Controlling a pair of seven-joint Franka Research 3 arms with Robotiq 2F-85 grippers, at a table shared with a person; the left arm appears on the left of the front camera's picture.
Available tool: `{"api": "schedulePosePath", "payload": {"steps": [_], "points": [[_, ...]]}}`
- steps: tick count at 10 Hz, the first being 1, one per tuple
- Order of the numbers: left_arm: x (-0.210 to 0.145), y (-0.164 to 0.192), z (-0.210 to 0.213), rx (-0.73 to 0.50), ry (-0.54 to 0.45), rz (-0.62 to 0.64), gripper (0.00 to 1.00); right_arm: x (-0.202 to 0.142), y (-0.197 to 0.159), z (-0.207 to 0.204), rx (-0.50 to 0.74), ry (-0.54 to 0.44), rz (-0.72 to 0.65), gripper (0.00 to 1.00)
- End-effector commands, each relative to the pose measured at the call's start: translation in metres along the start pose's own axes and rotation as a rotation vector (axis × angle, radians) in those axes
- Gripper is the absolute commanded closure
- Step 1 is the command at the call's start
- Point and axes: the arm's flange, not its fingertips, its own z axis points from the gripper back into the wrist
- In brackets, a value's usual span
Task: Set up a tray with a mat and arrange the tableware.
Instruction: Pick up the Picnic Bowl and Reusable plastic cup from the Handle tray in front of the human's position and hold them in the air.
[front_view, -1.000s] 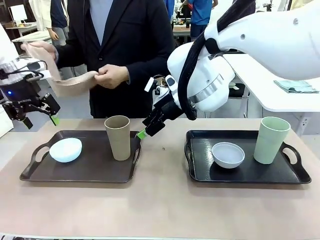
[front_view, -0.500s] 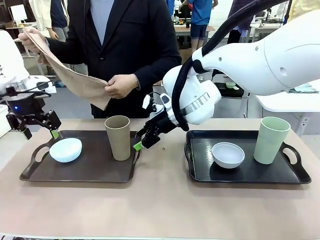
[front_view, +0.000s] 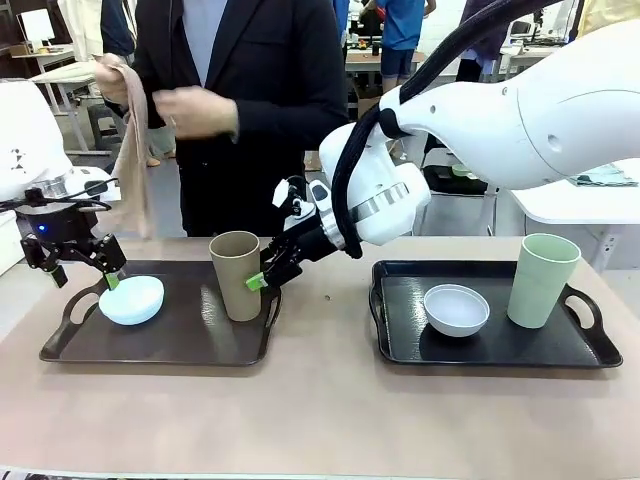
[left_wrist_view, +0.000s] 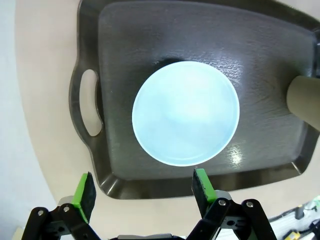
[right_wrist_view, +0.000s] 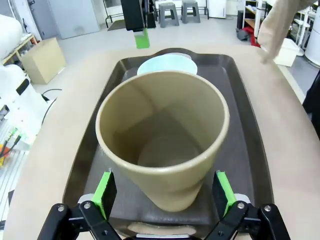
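On left tray (front_view: 170, 352): tan cup (front_view: 236, 275) upright at its right end, blue bowl (front_view: 131, 300) at the left end, both sitting free. Right pincer (right_wrist_view: 163, 192) wide, jaws straddling the cup about halfway up its wall, not closed; can't confirm pad contact. Left pincer (left_wrist_view: 143, 187) wide, hanging over the tray rim just beside the bowl, apart from it. Right tray (front_view: 500, 352) holds white bowl (front_view: 456, 308) and green cup (front_view: 541, 280), no arm near. Person (front_view: 270, 90) across the bench (front_view: 320, 420) holds the mat (front_view: 130, 190), bunched and hanging from one raised hand; no mat on either tray. My read: step is clearing the left tray so the mat can go down. Next: close right on the cup squarely, since it's tall and tapered and could tip. Then bring left over the bowl rim, one jaw inside, pinch, and lift both clear. Vs a second ago: right pincer was higher, just right of the cup, now moved in to it. Left pincer has come down and in from beyond the tray corner. Mat was stretched between both hands, now gathered. Tableware unmoved.
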Motion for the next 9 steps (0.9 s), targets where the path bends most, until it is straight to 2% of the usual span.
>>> {"api": "schedulePosePath", "payload": {"steps": [1, 6, 9], "points": [[0.005, -0.005, -0.005, -0.002, -0.030, -0.002, 0.00, -0.005, -0.002, -0.012, 0.005, -0.029, 0.027, 0.00], [0.020, -0.009, -0.030, -0.045, -0.033, -0.001, 0.00, 0.003, 0.000, -0.034, 0.046, -0.027, 0.020, 0.00], [0.034, -0.011, -0.045, -0.102, -0.073, -0.011, 0.00, 0.009, 0.001, -0.042, 0.048, -0.034, 0.023, 0.00]]}}
